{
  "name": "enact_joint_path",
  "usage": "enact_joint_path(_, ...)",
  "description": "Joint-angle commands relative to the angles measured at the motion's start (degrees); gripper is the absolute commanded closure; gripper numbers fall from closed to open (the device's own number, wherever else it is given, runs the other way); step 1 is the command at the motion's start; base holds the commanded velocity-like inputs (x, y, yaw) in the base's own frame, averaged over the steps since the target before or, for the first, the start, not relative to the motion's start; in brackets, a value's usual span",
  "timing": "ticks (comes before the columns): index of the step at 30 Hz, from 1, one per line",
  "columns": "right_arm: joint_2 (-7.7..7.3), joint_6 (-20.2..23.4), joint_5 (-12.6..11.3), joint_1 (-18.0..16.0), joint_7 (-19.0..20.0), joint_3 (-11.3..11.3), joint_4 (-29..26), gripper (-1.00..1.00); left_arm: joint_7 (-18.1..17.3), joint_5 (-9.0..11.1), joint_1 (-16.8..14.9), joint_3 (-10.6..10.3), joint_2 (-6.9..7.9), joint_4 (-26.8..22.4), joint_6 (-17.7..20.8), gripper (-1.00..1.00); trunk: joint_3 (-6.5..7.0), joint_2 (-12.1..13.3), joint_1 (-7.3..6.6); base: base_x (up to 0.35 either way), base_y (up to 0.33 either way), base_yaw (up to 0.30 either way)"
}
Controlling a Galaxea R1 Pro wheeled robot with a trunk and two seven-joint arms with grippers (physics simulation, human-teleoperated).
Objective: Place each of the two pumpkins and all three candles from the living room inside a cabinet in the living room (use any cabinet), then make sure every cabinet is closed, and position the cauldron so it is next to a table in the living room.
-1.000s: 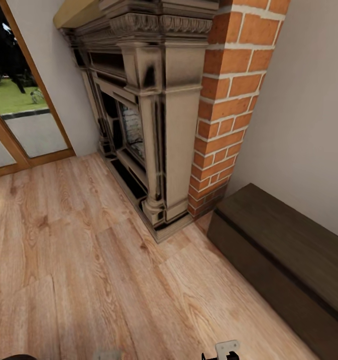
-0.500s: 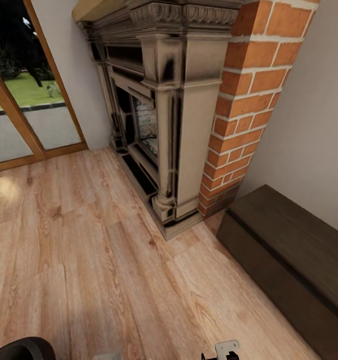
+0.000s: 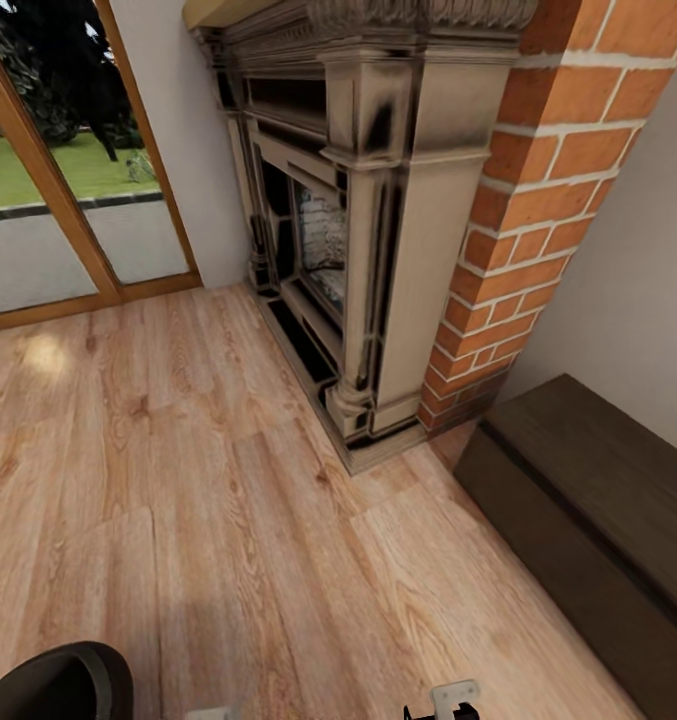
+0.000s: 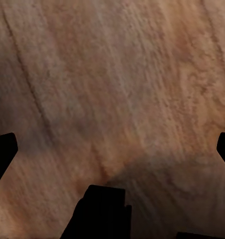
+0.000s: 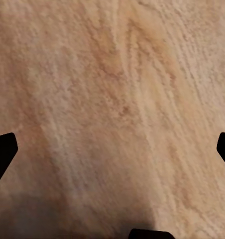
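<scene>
A bare wooden floor [image 3: 228, 520] runs up to a fireplace [image 3: 378, 230] on a brick chimney [image 3: 538, 200], with the dark cabinet [image 3: 588, 500] along the wall just right of it and the black cauldron [image 3: 53, 685] at the lower left corner of the head view. Both grippers are spread wide over the boards, the left gripper [image 4: 112, 149] and the right gripper [image 5: 112, 149] holding nothing. The base is best turned slowly until the cabinet front is squarely faced, so that the cauldron is not clipped.

Even, soft light fills the head view; daylight comes through the window [image 3: 48, 190] at ten o'clock and leaves a pale glare patch on the floor [image 3: 43, 352]. The fireplace [image 3: 378, 230] looks sooty and soft-edged. Both wrist views are blurred, with dim shadow across the floorboards.
</scene>
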Motion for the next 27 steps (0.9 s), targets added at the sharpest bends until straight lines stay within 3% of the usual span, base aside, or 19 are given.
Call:
enact_joint_path(1, 0.0, 0.0, 0.0, 0.0, 0.0, 0.0, 0.0, -1.0, 0.0, 0.0, 0.0, 0.0, 0.18, 0.0, 0.0, -1.0, -0.08, 0.0, 0.0, 0.0, 0.0, 0.172)
enact_joint_path(5, -0.01, 0.0, 0.0, 0.0, 0.0, 0.0, 0.0, -1.0, 0.0, 0.0, 0.0, 0.1, 1.06, -0.1, 0.0, -1.0, -0.4, 0.0, 0.0, 0.0, 0.0, 0.173)
enact_joint_path(27, -0.01, 0.0, -0.1, 0.0, -0.1, 0.0, 0.0, -1.0, 0.0, 0.0, 0.0, 0.2, 1.15, -0.1, 0.0, -1.0, -2.16, 0.0, 0.0, 0.0, 0.0, 0.175)
